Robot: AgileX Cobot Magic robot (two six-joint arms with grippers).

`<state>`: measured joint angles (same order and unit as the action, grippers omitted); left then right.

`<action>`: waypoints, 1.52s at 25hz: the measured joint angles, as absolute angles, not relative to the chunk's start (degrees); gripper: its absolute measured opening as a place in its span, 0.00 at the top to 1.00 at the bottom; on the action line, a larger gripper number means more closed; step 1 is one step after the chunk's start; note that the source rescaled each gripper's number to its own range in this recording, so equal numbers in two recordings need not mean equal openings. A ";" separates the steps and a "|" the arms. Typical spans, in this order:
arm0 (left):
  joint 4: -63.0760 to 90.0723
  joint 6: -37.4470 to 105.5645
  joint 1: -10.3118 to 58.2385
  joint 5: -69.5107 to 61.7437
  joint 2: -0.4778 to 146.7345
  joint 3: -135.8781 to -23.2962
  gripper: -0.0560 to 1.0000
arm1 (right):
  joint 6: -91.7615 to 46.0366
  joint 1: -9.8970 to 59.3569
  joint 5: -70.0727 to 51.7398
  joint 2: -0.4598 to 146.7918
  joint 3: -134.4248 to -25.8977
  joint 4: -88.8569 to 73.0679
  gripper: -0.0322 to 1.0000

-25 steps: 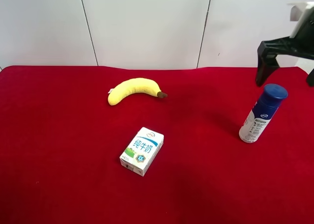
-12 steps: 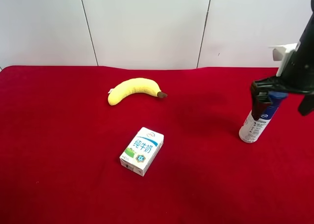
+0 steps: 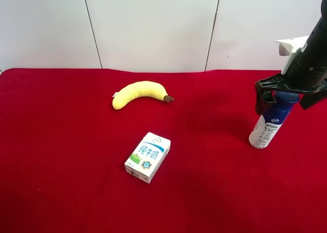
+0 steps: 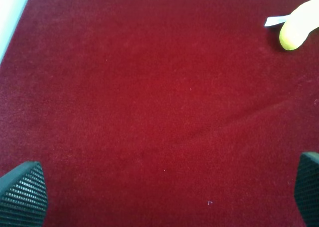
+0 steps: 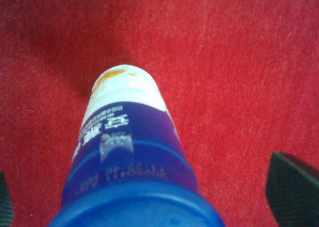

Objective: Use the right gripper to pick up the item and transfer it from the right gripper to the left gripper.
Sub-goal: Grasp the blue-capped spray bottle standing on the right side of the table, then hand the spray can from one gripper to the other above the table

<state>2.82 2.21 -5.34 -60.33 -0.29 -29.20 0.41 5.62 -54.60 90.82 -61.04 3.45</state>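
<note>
Noted right hand point(image 3: 284, 103) lowered over the last second onto bottle point(image 3: 266, 128) standing on tabletop point(image 3: 76, 166), released and straddling the cap, nothing grasped yet; closing judged next, handover to released left hand point(image 4: 159, 197) pending.

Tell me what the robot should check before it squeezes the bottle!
1. Bottle standing up on the cloth: ok.
2. Right gripper open, one finger on each side of the cap: ok.
3. Fingers low enough for a firm hold: cannot tell; they sit at cap height.
4. Left gripper open and empty for the handover: ok.
5. Banana and carton well away from the bottle: ok.
</note>
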 joint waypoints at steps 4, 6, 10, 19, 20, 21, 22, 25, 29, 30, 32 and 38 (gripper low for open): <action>2.82 2.21 -5.34 -60.33 -0.29 -29.20 0.00 | 0.00 5.62 -54.60 90.82 -61.04 3.45 0.16; 2.82 2.21 -5.34 -60.33 -0.29 -29.20 0.00 | 0.00 5.62 -54.60 90.82 -61.04 3.45 0.37; 2.82 2.21 -5.34 -60.33 -0.29 -29.20 0.00 | 0.00 5.62 -54.53 90.82 -61.04 3.17 0.97; 2.82 2.21 -5.34 -60.33 -0.29 -29.20 0.00 | 0.00 5.90 -54.64 90.82 -61.35 2.97 0.97; 2.82 2.21 -5.34 -60.33 -0.29 -29.20 0.00 | 0.00 5.90 -54.92 90.82 -61.77 2.74 0.97; 2.82 2.21 -5.34 -60.33 -0.29 -29.20 0.00 | 0.00 5.90 -55.21 90.82 -62.44 2.45 0.97; 2.82 2.21 -5.34 -60.33 -0.29 -29.20 0.00 | 0.00 5.90 -55.66 90.62 -63.24 2.06 0.97; 2.82 2.21 -5.34 -60.33 -0.29 -29.20 0.00 | 0.00 5.90 -57.61 88.73 -65.40 0.54 0.97; 2.82 2.21 -5.34 -60.34 -0.29 -29.20 0.00 | 0.00 5.90 -59.25 85.78 -66.42 -1.33 0.97; 2.82 2.21 -5.34 -60.34 -0.29 -29.20 0.00 | -0.31 5.90 -59.80 85.13 -66.42 -1.96 0.97; 2.82 2.21 -5.34 -60.34 -0.29 -29.20 0.00 | -0.82 5.90 -60.97 84.05 -66.42 -3.43 0.97; 2.82 2.21 -5.34 -60.34 -0.29 -29.20 0.00 | -4.38 5.90 -61.54 80.45 -66.42 -11.97 0.97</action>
<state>2.82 2.21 -5.34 -60.34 -0.29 -29.20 -4.38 5.90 -61.54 80.45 -66.42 -11.97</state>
